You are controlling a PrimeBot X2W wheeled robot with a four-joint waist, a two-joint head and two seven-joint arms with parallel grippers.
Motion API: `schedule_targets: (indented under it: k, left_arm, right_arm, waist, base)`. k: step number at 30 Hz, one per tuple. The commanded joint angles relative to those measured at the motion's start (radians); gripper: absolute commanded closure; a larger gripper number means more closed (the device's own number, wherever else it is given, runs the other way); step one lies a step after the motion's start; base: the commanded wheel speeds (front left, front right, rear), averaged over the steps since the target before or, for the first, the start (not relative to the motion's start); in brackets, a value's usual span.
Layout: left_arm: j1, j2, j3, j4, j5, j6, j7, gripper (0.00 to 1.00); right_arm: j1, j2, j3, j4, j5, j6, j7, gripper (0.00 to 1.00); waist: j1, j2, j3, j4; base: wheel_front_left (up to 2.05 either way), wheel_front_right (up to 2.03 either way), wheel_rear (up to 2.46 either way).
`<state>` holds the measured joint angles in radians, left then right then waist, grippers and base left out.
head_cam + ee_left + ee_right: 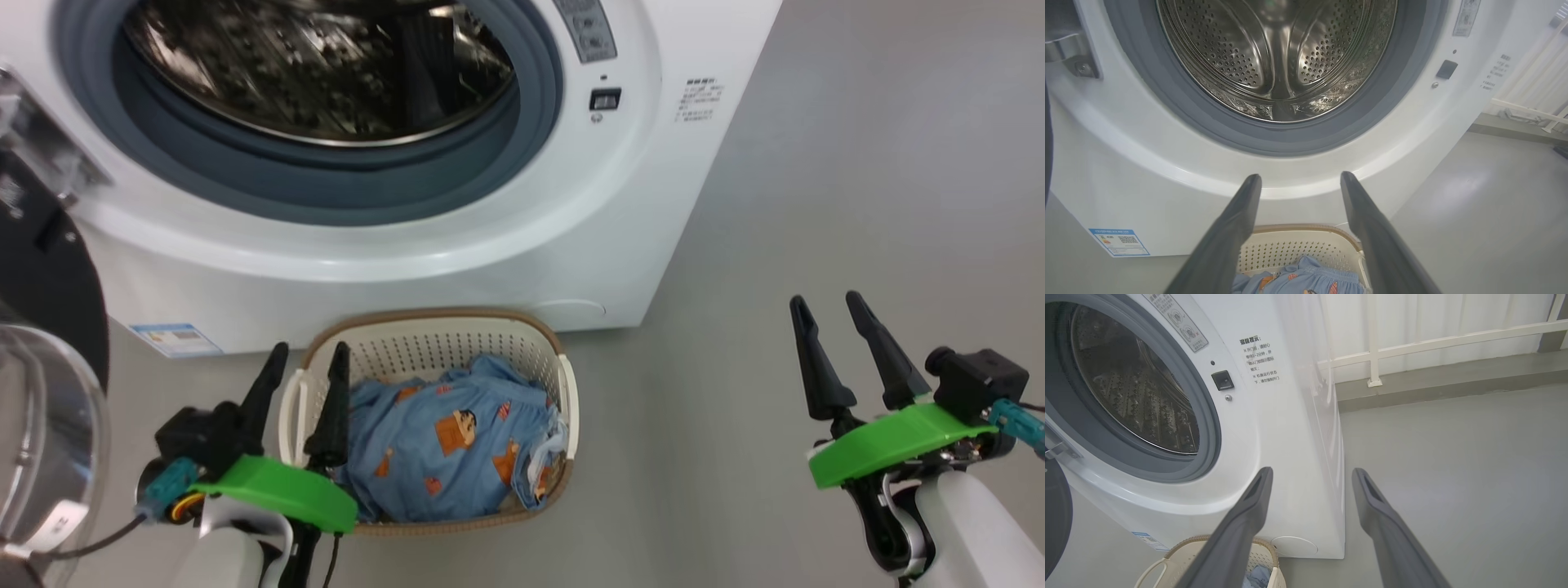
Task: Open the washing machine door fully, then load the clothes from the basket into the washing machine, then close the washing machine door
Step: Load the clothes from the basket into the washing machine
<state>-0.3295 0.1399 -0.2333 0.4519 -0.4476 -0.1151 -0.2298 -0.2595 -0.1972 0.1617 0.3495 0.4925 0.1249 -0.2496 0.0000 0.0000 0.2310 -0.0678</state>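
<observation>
Clothes (457, 441) in basket (441, 347) just beside L gripper (312, 349), prob. not touching.

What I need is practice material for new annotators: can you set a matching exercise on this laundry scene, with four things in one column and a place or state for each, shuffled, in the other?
Things
1. washing machine door
2. clothes
3. drum
4. right gripper

Places or states
A. open, over the grey floor
B. no laundry visible inside
C. swung open at the robot's left
D. heaped in the basket

Pairs: 1-C, 2-D, 3-B, 4-A
</observation>
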Motion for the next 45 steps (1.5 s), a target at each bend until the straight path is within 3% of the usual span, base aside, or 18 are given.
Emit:
schedule_targets:
  k: [1,15,29,45]
  left_arm:
    - [-0.046,0.019,0.015,0.004,-0.005,-0.008,-0.001,0.0]
    - [-0.201,0.037,-0.127,0.224,-0.051,-0.015,0.048,0.0]
    - [-0.413,0.078,-0.365,0.491,-0.174,-0.015,0.15,0.0]
    - [-0.622,0.104,-0.471,0.715,-0.229,-0.015,0.198,0.0]
  right_arm:
    - [-0.03,-0.005,0.014,-0.022,-0.011,0.006,-0.012,0.0]
    - [-0.098,0.026,0.002,-0.03,-0.025,0.006,-0.012,0.0]
    - [-0.162,0.07,0.003,-0.05,-0.043,0.006,-0.012,0.0]
    - [-0.229,0.115,0.012,-0.091,-0.05,0.006,-0.012,0.0]
  waist:
    - [0.0,0.0,0.061,-0.02]
    - [0.0,0.0,0.231,-0.051]
    - [0.0,0.0,0.41,-0.11]
    - [0.0,0.0,0.586,-0.184]
  base:
    - [0.0,0.0,0.0]
    - [0.0,0.0,0.0]
    - [0.0,0.0,0.0]
    - [0.0,0.0,0.0]
